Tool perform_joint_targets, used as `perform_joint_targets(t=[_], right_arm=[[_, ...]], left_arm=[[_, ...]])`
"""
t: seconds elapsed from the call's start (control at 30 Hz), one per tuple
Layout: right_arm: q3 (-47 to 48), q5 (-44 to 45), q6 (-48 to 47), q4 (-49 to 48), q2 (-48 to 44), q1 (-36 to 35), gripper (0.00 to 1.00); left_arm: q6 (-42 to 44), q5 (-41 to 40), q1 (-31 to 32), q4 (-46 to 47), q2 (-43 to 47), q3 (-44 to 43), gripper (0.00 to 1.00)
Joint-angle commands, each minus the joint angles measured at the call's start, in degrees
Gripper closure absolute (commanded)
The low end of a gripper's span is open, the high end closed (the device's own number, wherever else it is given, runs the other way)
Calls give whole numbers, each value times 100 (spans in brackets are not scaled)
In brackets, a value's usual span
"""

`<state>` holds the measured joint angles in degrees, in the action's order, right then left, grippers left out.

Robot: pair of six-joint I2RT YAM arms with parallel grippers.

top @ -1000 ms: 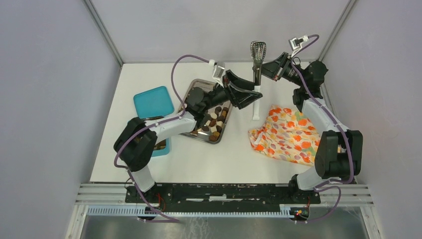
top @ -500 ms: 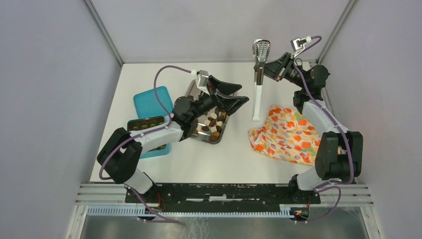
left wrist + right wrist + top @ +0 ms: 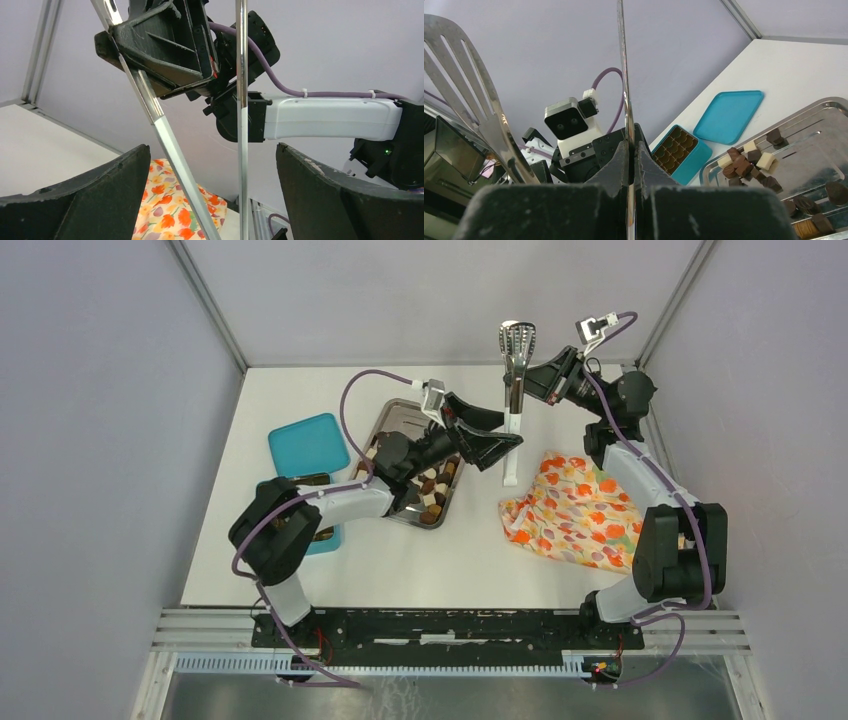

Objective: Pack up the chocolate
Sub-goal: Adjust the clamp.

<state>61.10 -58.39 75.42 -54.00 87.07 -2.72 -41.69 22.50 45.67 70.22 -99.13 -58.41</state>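
Right gripper (image 3: 528, 380) clamps the tongs (image 3: 517, 340) upright near the desk's (image 3: 290, 395) far edge; left gripper (image 3: 508, 432) gapes around their legs, between tray (image 3: 385, 418) of chocolate (image 3: 430, 485) and floral cloth (image 3: 575, 505).

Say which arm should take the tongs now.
Left, probably. The left claw is open, with both blades of the tongs between its fingers. The right claw is shut on one blade, nearer the slotted tips, and would only need to let go.
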Motion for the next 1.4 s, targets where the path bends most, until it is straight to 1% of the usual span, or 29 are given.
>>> perform_joint_targets(t=[0.0, 0.03, 0.23, 0.5, 0.63, 0.87, 1.17, 1.37], right_arm=[[204, 144, 70, -379, -39, -93, 100], [236, 144, 74, -379, -20, -133, 100], [368, 187, 65, -388, 61, -219, 100], [427, 225, 66, -419, 122, -218, 100], [453, 248, 61, -402, 146, -215, 100], [532, 311, 73, -318, 151, -215, 100], [424, 355, 72, -265, 93, -220, 100], [408, 407, 24, -117, 56, -217, 100]], left_arm=[[-338, -276, 64, 633, -237, -294, 0], [-403, -383, 69, 746, -306, -324, 0], [-698, -579, 95, 1119, -622, -641, 11], [-1010, -790, 147, 1370, -736, -604, 20], [-1171, -868, 153, 1598, -792, -583, 21], [-1146, -860, 192, 1713, -852, -544, 21], [-927, -953, 314, 1613, -922, -741, 22], [-647, -1299, 391, 1426, -801, -644, 23]])
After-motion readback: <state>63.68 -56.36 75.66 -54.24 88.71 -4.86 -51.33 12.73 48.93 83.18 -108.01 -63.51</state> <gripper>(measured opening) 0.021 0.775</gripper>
